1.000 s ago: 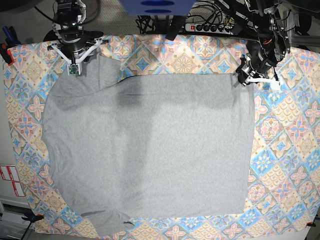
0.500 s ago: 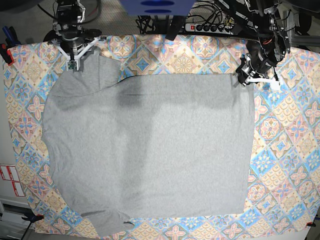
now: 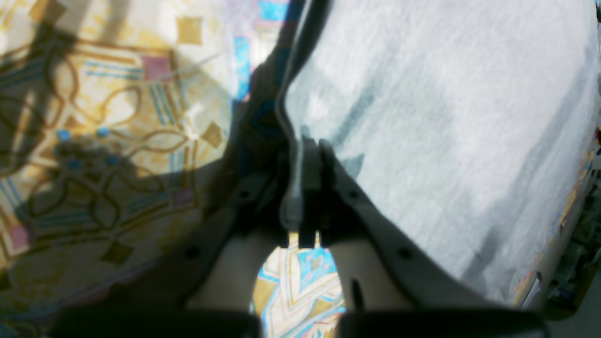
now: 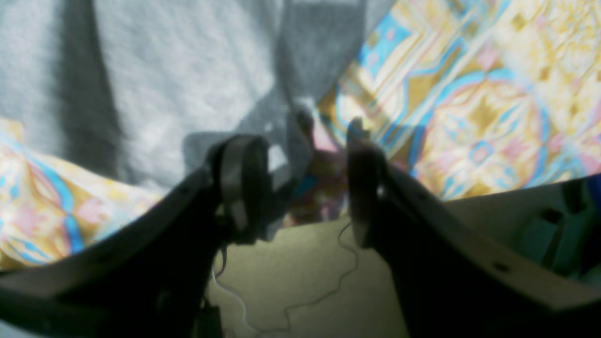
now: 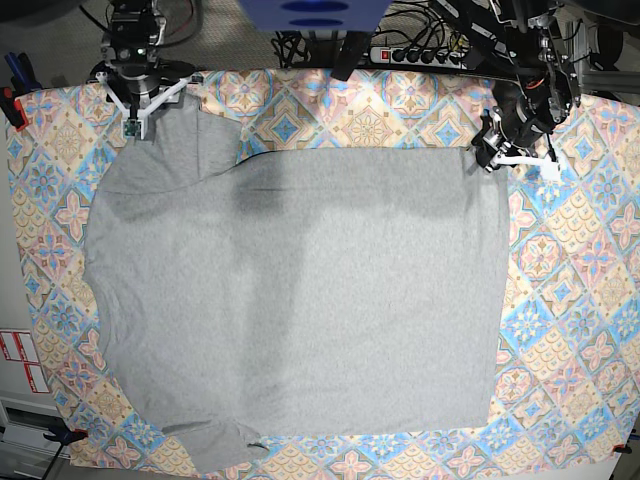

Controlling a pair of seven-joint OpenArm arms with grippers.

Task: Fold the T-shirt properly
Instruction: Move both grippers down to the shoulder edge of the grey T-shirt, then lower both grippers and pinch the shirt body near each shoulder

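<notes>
The grey T-shirt (image 5: 300,300) lies spread flat on the patterned tablecloth (image 5: 380,110), plain side up, with its sleeves toward the base view's left. My left gripper (image 5: 489,158) sits at the shirt's far right corner. In the left wrist view this gripper (image 3: 307,188) is shut on the T-shirt (image 3: 422,117), pinching its hem. My right gripper (image 5: 133,122) hovers at the far left sleeve tip. In the right wrist view this gripper (image 4: 303,178) stands open, and the T-shirt (image 4: 164,70) sleeve's corner hangs loose beside the left finger.
The tablecloth covers the whole table. A power strip (image 5: 420,52) and cables lie beyond the far edge. Red-and-white markings show beside the table's left edge in the base view. Floor shows below the far edge in the right wrist view.
My right gripper has drawn back toward the far edge and its jaws have spread apart, leaving the sleeve on the cloth. The left arm has stayed put.
</notes>
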